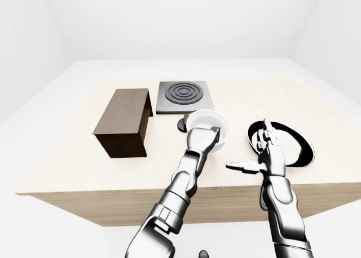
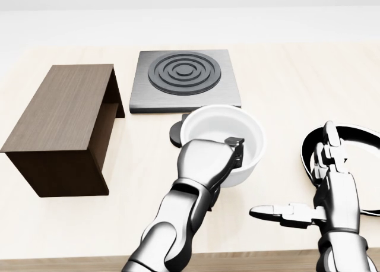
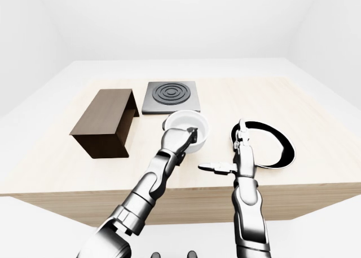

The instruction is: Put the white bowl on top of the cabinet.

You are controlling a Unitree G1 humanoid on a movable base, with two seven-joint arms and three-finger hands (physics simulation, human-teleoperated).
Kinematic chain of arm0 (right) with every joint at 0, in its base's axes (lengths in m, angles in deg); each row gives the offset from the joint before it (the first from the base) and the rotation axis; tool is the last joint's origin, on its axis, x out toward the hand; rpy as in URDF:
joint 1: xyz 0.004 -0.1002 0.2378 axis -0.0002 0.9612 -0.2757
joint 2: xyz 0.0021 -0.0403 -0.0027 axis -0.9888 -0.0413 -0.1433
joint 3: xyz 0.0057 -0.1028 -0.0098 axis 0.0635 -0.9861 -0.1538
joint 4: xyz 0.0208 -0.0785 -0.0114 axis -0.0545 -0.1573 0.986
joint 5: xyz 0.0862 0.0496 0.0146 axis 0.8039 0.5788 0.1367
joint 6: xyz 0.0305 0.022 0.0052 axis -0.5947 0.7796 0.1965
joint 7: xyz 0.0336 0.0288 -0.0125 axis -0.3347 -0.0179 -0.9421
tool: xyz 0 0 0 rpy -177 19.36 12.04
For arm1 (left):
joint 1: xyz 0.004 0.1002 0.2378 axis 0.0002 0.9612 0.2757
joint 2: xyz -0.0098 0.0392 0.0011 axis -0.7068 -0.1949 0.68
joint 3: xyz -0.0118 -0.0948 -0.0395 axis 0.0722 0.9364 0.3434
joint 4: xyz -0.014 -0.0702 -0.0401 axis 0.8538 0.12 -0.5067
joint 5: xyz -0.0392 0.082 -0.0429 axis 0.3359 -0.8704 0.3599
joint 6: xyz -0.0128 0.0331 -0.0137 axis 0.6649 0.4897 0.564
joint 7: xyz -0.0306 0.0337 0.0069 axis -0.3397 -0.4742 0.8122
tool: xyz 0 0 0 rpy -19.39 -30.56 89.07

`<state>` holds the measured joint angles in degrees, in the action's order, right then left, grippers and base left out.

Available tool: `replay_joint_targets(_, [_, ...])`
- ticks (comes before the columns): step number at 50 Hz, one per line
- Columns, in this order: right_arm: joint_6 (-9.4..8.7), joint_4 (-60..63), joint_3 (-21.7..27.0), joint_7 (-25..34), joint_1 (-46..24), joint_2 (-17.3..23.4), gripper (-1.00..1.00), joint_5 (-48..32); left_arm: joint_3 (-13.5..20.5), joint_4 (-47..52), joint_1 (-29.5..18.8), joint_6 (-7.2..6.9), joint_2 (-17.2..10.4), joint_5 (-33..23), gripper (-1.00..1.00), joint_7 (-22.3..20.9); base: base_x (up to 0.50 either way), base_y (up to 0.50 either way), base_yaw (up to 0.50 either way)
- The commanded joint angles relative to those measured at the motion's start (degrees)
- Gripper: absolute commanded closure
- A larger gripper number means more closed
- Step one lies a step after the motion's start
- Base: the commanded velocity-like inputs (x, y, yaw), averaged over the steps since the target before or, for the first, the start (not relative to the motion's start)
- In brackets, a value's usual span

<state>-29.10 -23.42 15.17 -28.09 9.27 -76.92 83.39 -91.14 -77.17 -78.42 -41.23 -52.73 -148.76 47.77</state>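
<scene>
The left hand (image 2: 208, 162) grips the near rim of the white bowl (image 2: 222, 140), fingers closed over its edge, holding it just below the stove plate (image 2: 185, 79); it seems lifted off the tabletop (image 2: 136, 195). The brown cabinet (image 2: 62, 123) sits well apart at the head view's left. The right hand (image 2: 323, 192) is open, empty, beside the black pan (image 2: 314, 144)

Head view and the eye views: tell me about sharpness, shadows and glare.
Head view: sharp throughout, flat even light; the bowl shows soft shading inside, and the cabinet has a dark near face but casts almost no shadow. Left-eye view: wide, with converging table edges and the white walls washed out; no blur.
</scene>
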Motion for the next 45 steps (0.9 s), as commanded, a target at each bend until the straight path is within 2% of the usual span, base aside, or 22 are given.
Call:
replay_joint_targets(1, [0.0, -0.7, -0.9, 0.0, 0.2, -0.3, -1.0, -0.9, -0.7, 10.4, 0.7, 0.0, 0.3, -8.5, 1.0, -5.4, 0.0, 0.0, 0.0])
replay_joint_targets(6, [0.0, -1.1, -1.1, -0.1, 0.1, -0.3, -1.0, -1.1, 0.1, 12.6, 0.7, 0.0, 0.5, -10.3, 1.0, -7.2, 0.0, 0.0, 0.0])
replay_joint_targets(9, [0.0, -1.0, -1.4, 0.0, 0.4, -0.4, -1.0, -1.4, 0.5, 15.3, -0.1, 0.0, 0.1, -12.4, 1.0, -10.5, 0.0, 0.0, 0.0])
replay_joint_targets(15, [0.18, -1.2, -1.5, 0.0, 0.4, -0.5, -1.0, -1.6, 2.1, 16.3, -3.0, 0.0, -0.9, -14.5, 1.0, -15.5, 0.0, 0.0, 0.0])
replay_joint_targets(18, [0.3, -1.3, -1.6, 0.0, 0.4, -0.5, -1.0, -1.7, 3.4, 15.6, -4.8, 0.0, -1.6, -14.1, 1.0, -16.6, 0.0, 0.0, 0.0])
replay_joint_targets(24, [0.89, -2.0, -2.2, -0.2, 0.4, -0.7, -1.0, -2.3, 5.8, 16.5, -9.4, 0.0, -4.9, -13.3, 1.0, -20.9, 0.0, 0.0, 0.0])
replay_joint_targets(28, [0.46, -1.1, -2.2, 0.0, 0.8, -0.7, -1.0, -2.3, 7.5, 18.1, -12.3, 0.0, -7.3, -13.1, 1.0, -25.0, 0.0, 0.0, 0.0])
replay_joint_targets(34, [0.29, -1.1, -2.3, 0.1, 0.8, -0.8, -1.0, -2.5, 9.8, 19.5, -15.9, 0.0, -10.6, -10.7, 1.0, -28.4, 0.0, 0.0, 0.0])
replay_joint_targets(36, [0.52, -1.4, -2.4, 0.0, 0.7, -0.9, -1.0, -2.7, 10.3, 19.7, -16.9, 0.0, -11.3, -9.5, 1.0, -28.1, 0.0, 0.0, 0.0])
replay_joint_targets(45, [1.03, -1.8, -2.9, -0.1, 1.0, -1.0, -1.0, -3.1, 10.6, 22.6, -18.0, 0.0, -13.3, -10.5, 1.0, -31.6, 0.0, 0.0, 0.0])
